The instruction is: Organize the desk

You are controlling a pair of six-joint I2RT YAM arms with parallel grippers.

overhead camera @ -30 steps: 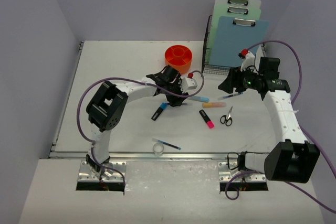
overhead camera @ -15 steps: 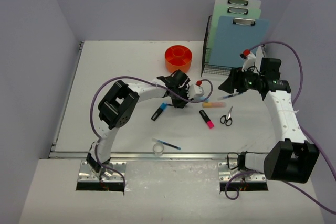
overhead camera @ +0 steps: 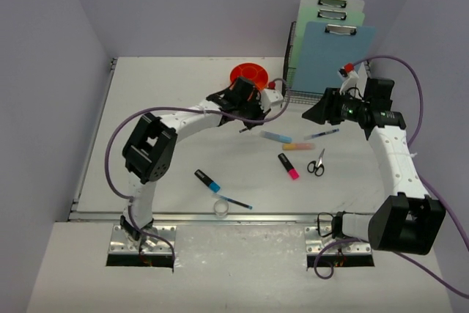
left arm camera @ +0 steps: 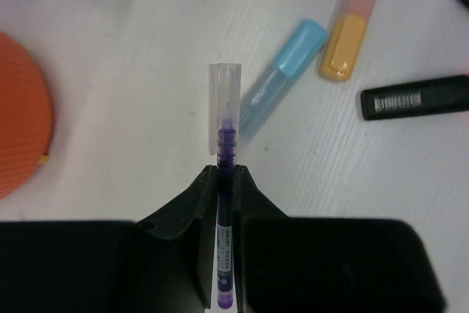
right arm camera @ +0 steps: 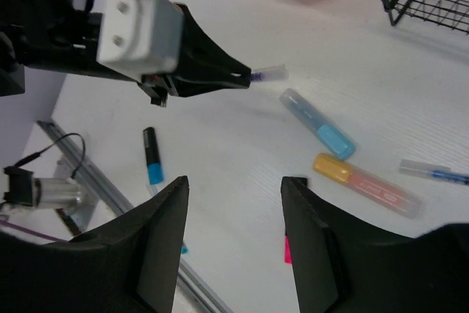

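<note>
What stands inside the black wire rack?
The wire rack holds a blue clipboard in front and two green clipboards behind it. The blue one hides all but their tops.

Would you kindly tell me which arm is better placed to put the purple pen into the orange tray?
Left: the left gripper grips the purple pen beside the orange tray; the right gripper is open, empty.

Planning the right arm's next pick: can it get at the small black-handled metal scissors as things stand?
Probably yes. The right gripper is open and empty, and the small black-handled scissors lie on bare white desk close by, with nothing over them.
</note>
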